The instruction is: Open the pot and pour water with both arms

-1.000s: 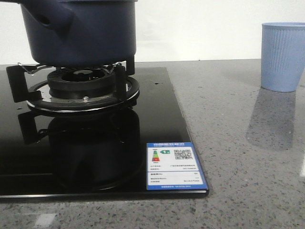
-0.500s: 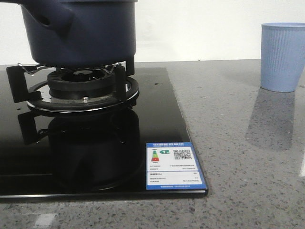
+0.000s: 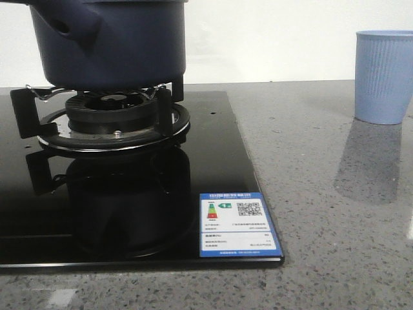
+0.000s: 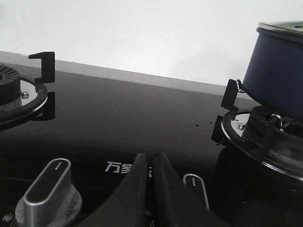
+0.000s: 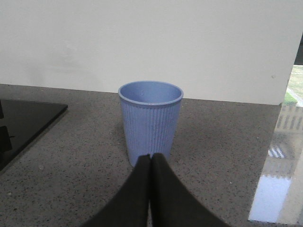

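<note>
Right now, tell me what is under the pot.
The pot sits on black prongs over a round burner, on the black glass stove. The pot's underside is hidden, and any flame cannot be seen.

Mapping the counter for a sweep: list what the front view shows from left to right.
Dark navy-blue pot on the gas burner → energy label sticker at the black glass hob's near right corner → bare grey stone countertop → light blue ribbed cup.

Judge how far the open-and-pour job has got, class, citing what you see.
Done: nothing visible. The pot sits on the burner, the blue cup upright on the counter. In hand: nothing; left gripper and right gripper are shut, empty. Left: opening and pouring.
</note>
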